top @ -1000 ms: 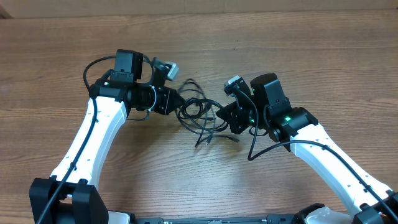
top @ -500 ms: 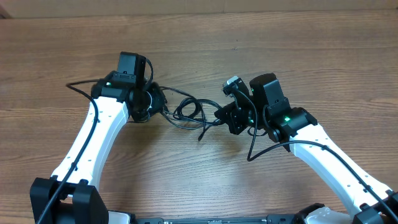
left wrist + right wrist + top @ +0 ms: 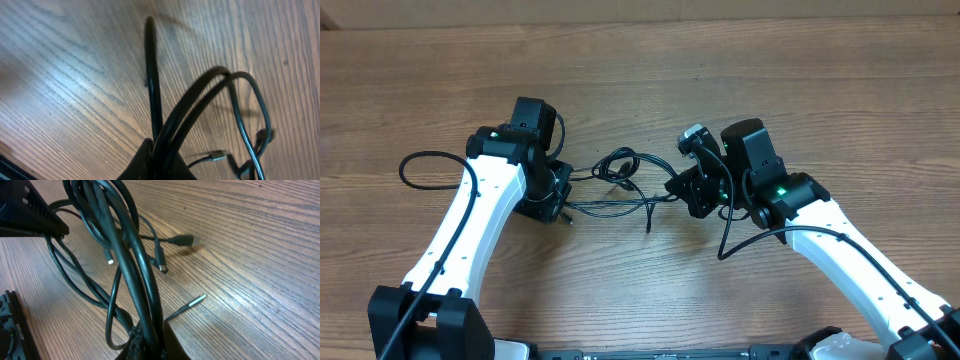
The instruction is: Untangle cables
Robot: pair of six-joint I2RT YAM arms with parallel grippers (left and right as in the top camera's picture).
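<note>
Left claw is clamped on the cables, and the right claw is clamped on them too, so the tangle is strung between the two near the middle of the worktop. From above, the black left wrist covers its own fingertips, but both grips show in the wrist views. There, several strands run together into the left fingers, and a thick bunch runs down into the right ones. Loops bulge out of the bunch toward the far edge, and one loose end trails toward the near edge. Seen from the right wrist, two plugs sit just over the wood beside the bunch, and a thin tip lies nearer the camera. The left arm's dark body fills that view's upper left corner and hides where the strands end. An arm wire loops toward the left edge, well apart from the cables.
</note>
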